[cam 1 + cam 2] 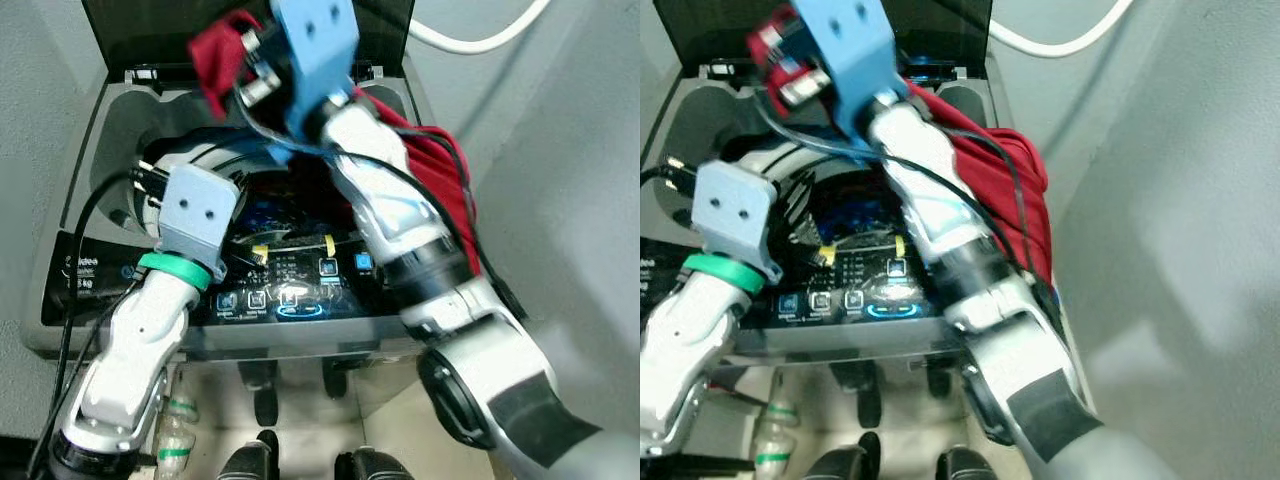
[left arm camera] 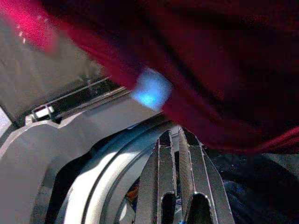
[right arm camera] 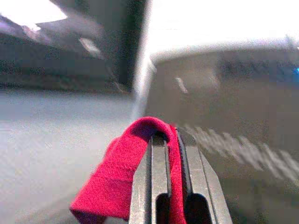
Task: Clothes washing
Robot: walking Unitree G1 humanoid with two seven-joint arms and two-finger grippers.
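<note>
A red garment [image 1: 440, 170] lies draped over the right rim of the open top-loading washing machine [image 1: 110, 110]. One end of it is lifted high above the drum. My right gripper [image 3: 170, 137] is shut on that end, and a red fold [image 3: 117, 172] wraps over its fingers. In the left eye view the right gripper [image 1: 238, 72] is raised near the open lid [image 1: 150, 30]. My left gripper [image 2: 175, 135] is shut with nothing in it. It points over the drum's pale rim [image 2: 103, 177], just below the hanging red cloth [image 2: 210, 70].
The lit control panel [image 1: 290, 290] runs along the machine's front edge under both arms. A white hose [image 1: 480, 40] hangs on the grey wall behind. A clear bottle with green bands [image 1: 175, 430] stands on the floor by my feet [image 1: 300, 465]. Grey walls close in on both sides.
</note>
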